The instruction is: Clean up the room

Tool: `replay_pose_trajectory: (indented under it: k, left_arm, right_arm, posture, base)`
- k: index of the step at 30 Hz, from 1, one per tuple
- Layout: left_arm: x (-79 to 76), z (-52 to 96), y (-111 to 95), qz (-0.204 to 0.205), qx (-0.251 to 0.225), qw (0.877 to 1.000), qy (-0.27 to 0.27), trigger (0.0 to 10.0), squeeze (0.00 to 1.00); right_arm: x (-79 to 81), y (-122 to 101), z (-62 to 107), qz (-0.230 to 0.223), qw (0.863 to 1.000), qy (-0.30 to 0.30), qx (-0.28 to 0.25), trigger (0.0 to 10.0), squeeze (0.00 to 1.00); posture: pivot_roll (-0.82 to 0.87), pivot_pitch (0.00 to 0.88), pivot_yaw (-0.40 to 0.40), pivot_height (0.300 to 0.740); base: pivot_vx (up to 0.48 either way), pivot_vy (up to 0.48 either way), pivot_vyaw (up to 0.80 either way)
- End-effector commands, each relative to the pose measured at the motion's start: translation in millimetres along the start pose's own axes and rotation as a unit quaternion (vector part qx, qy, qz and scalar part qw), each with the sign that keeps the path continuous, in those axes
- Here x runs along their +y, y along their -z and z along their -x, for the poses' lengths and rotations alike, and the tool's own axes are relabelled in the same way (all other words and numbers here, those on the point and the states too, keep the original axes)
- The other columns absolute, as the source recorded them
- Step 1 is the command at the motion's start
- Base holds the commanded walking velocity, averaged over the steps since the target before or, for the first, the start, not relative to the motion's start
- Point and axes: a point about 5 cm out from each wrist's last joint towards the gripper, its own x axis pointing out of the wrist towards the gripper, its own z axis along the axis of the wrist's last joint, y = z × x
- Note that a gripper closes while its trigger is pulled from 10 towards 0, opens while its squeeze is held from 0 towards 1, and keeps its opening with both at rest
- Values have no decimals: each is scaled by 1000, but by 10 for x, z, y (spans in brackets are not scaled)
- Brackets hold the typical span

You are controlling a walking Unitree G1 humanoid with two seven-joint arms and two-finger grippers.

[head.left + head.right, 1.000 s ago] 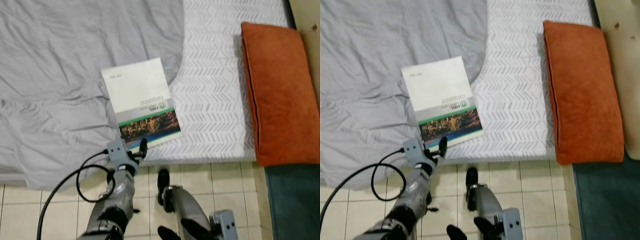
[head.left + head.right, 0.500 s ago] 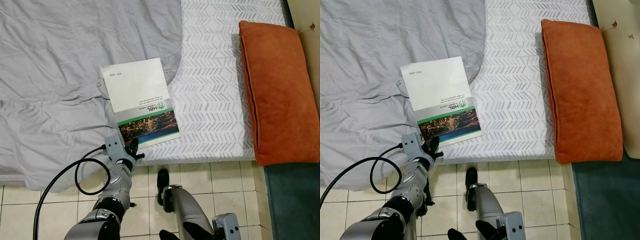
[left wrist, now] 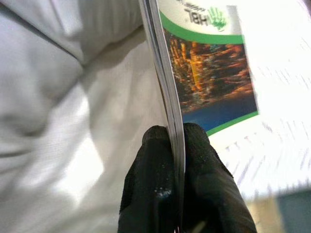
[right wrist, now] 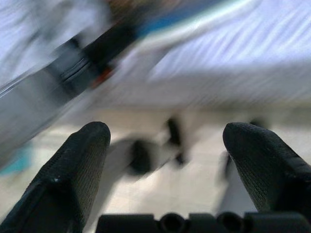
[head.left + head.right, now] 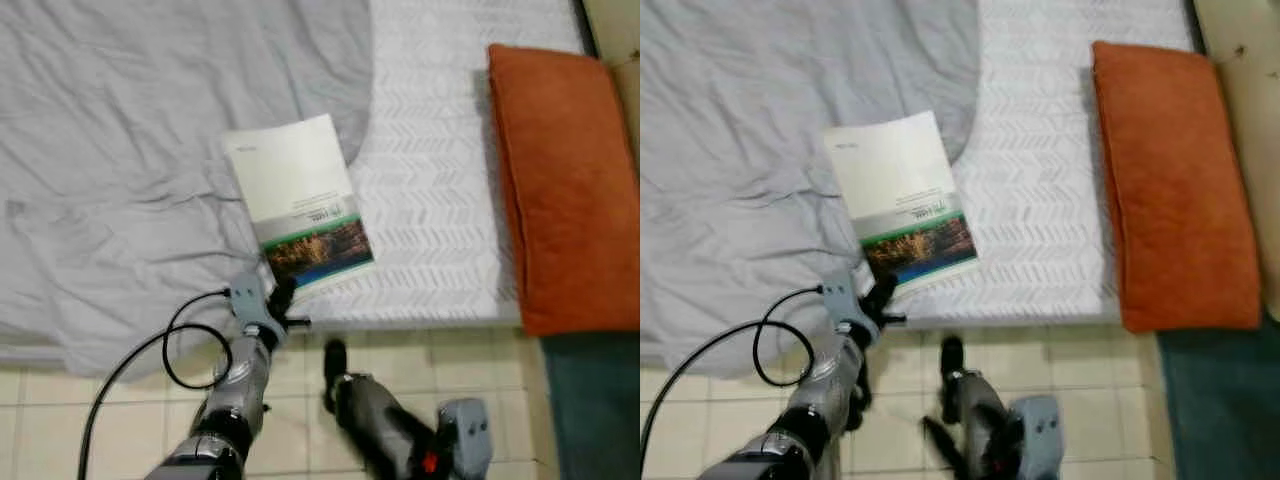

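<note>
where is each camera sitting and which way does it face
Left eye view: on the head, looking down at the bed, booklet, orange cushion and tiled floor; both silver arms show.
Right eye view: the other stereo eye, same scene from a slightly different spot.
Left wrist view: along the left tool, its two black fingers pinching the booklet's edge.
Right wrist view: blurred, along the open right tool, toward floor and bed edge.
Shared: the booklet's green-banded cover appears in the eye views and the left wrist view.

Bed [image 5: 430, 190]: blanket [image 5: 150, 150]; booklet [image 5: 300, 205]; cushion [image 5: 560, 180], seemingly.
</note>
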Motion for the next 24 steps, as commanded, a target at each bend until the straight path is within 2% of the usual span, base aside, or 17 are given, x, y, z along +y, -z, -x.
replay_pose_trajectory:
  k: [1,2,3,4,5,7,9,10,13,14,15,18,20,21,22,23,24]
  left_arm:
    - [-20,79,16,-26,1,999,29,0,0]
    - [-17,119,-67,-63,-8,996,56,0,0]
    - [-17,119,-67,-63,-8,996,56,0,0]
    - [-14,119,-137,-85,-17,994,70,0,0]
    - [-14,119,-137,-85,-17,994,70,0,0]
    - [-85,185,-389,-132,-52,984,104,0,0]
    - [-135,247,-552,-163,-73,976,125,0,0]
    - [-138,265,-592,-170,-78,974,128,0,0]
    - [-100,348,-741,-203,-90,967,127,0,0]
    - [-100,348,-741,-203,-90,967,127,0,0]
    - [-73,400,-773,-217,-98,964,116,0,0]
    - [-58,418,-761,-220,-99,964,110,0,0]
    - [-95,554,-677,-198,-119,969,87,0,0]
    - [-95,554,-677,-198,-119,969,87,0,0]
    - [-126,658,-581,-180,-124,973,70,0,0]
    - [-126,658,-581,-180,-124,973,70,0,0]
    - [-146,730,-546,-163,-136,976,44,0,0]
  right_arm:
    - [-129,128,43,9,999,44,18,10000,0]
    - [-221,77,-21,31,997,72,-1,10000,0]
    - [-221,77,-21,31,997,72,-1,10000,0]
    - [-319,21,-103,37,994,102,-24,10000,0]
    - [-319,21,-103,37,994,102,-24,10000,0]
    - [-397,-179,-123,69,985,141,-76,10000,0]
    - [-447,-310,-147,103,974,165,-116,10000,0]
    - [-458,-343,-152,116,970,171,-128,10000,0]
    - [-550,-465,-134,145,953,206,-167,10000,0]
    - [-550,-465,-134,145,953,206,-167,10000,0]
    - [-613,-501,-115,148,947,224,-178,10000,0]
    - [-685,-529,-131,151,942,238,-184,10000,0]
    - [-799,-555,-104,154,934,258,-195,10000,0]
    - [-799,-555,-104,154,934,258,-195,10000,0]
    - [-813,-550,-71,138,933,255,-212,10000,0]
    - [-813,-550,-71,138,933,255,-212,10000,0]
    - [-806,-520,-39,91,940,237,-229,10000,0]
  posture:
    - [-223,411,17,740]
    - [-195,357,33,740]
    - [-195,357,33,740]
    - [-157,281,55,740]
    - [-157,281,55,740]
    - [-125,177,74,740]
    - [-116,117,81,740]
    - [-116,117,81,740]
    - [-107,23,87,740]
    - [-107,23,87,740]
    - [-102,0,84,740]
    - [-101,0,75,740]
    - [-98,0,45,740]
    - [-98,0,45,740]
    - [-98,0,31,740]
    - [-98,0,31,740]
    - [-95,0,21,740]
  base:
    - [0,0,0]
    - [0,0,0]
    - [0,0,0]
    - [0,0,0]
    - [0,0,0]
    - [0,0,0]
    - [0,0,0]
    - [0,0,0]
    - [0,0,0]
    - [0,0,0]
    - [0,0,0]
    - [0,0,0]
    - [0,0,0]
    - [0,0,0]
    - [0,0,0]
    - [0,0,0]
    - [0,0,0]
